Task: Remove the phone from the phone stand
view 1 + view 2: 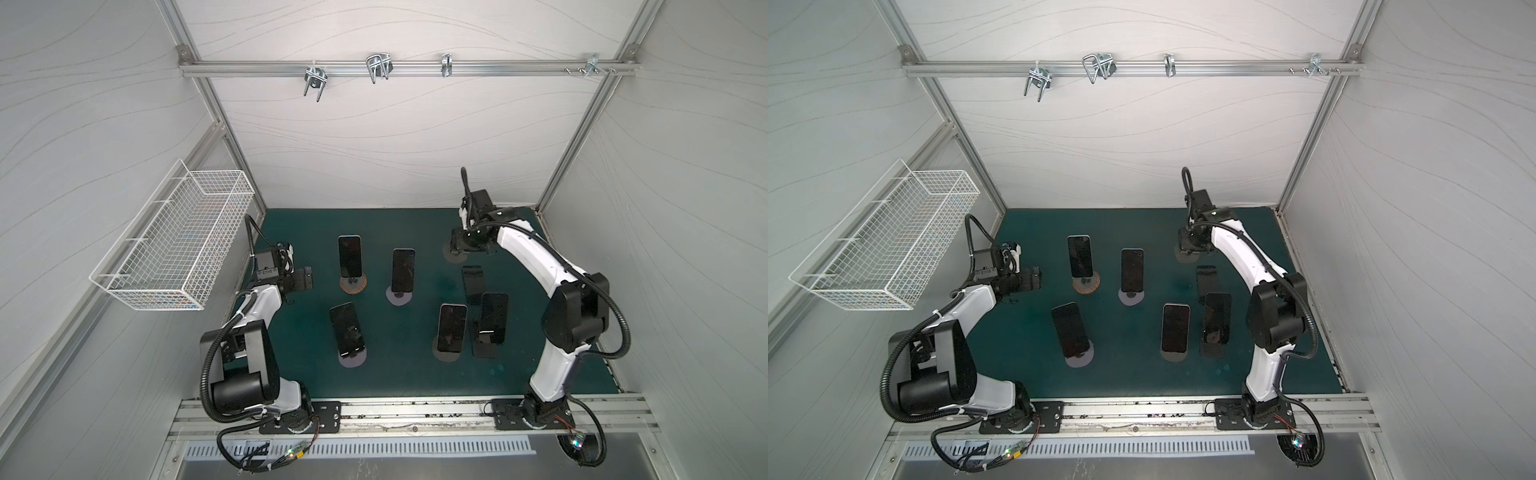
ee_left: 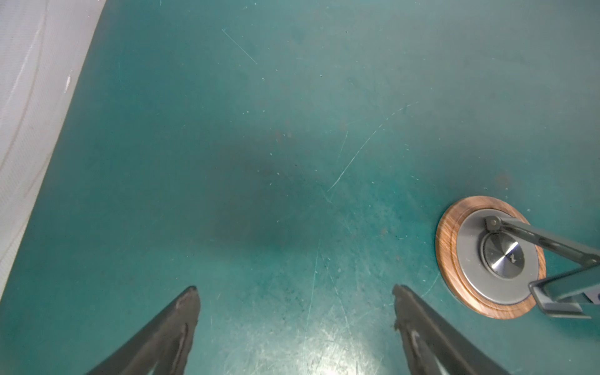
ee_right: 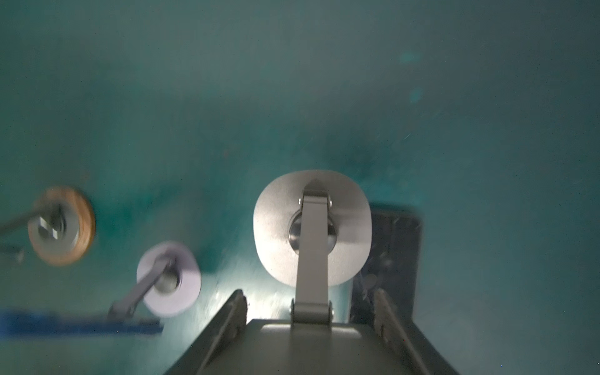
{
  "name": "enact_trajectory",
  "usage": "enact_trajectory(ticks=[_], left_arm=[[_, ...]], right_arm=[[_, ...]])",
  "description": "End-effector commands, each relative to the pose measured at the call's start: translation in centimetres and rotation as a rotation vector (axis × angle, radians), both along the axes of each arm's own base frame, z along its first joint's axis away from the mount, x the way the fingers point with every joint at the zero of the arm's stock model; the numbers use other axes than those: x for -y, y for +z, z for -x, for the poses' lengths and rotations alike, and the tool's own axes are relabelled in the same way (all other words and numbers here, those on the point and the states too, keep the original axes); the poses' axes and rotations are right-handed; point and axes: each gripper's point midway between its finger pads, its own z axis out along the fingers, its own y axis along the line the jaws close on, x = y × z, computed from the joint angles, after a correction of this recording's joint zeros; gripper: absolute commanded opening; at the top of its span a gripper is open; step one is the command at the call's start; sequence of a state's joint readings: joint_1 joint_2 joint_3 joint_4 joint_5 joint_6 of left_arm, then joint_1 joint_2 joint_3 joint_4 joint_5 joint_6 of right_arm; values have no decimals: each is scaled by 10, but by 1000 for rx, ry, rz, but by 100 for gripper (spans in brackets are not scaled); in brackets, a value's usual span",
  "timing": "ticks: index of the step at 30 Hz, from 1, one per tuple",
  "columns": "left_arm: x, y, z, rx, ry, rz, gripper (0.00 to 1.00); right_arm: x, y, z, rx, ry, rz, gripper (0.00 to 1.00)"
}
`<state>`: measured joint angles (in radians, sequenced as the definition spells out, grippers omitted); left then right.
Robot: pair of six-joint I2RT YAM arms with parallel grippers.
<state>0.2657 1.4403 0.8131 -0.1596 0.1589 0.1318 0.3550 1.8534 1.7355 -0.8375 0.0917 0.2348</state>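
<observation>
2 possible faults: dragging stand [image 3: 276,227] over, slipping phone [image 3: 365,354], given angled pull from right gripper [image 3: 309,293] clamped on phone stand's holder. Left gripper [image 2: 294,289] spread wide, empty.

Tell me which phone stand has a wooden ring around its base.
The far-left stand, nearest the left gripper; the other bases show no wood, only plain grey or black.

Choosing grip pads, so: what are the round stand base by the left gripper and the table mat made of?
Stand base: rim looks like wood or wood-print veneer, streaky brown grain; inner disc matte grey, probably painted metal; hub brushed steel by its radial sheen. Mat: teal, semi-matte rubber or vinyl, guessing; fine scratches, soft glare.
</observation>
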Motion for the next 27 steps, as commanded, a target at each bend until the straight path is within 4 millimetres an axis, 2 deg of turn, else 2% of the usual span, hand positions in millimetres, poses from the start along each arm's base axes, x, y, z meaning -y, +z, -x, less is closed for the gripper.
enact_trajectory(ticks=[1, 3, 7, 13, 23, 27], left_arm=[[2, 9, -4, 32, -28, -12, 95], [2, 9, -3, 30, -27, -13, 95], [3, 9, -3, 31, -30, -12, 94], [3, 9, -3, 33, -28, -12, 94], [2, 9, -4, 29, -28, -10, 94], [2, 9, -2, 33, -26, -10, 94]], right_arm=[[27, -12, -14, -56, -35, 6, 55], [43, -17, -27, -64, -79, -14, 55], [61, -28, -47, -75, -113, 3, 55], [70, -51, -67, -104, -117, 53, 55], [66, -97, -69, -207, -104, 58, 57], [68, -103, -68, -218, -105, 66, 59]])
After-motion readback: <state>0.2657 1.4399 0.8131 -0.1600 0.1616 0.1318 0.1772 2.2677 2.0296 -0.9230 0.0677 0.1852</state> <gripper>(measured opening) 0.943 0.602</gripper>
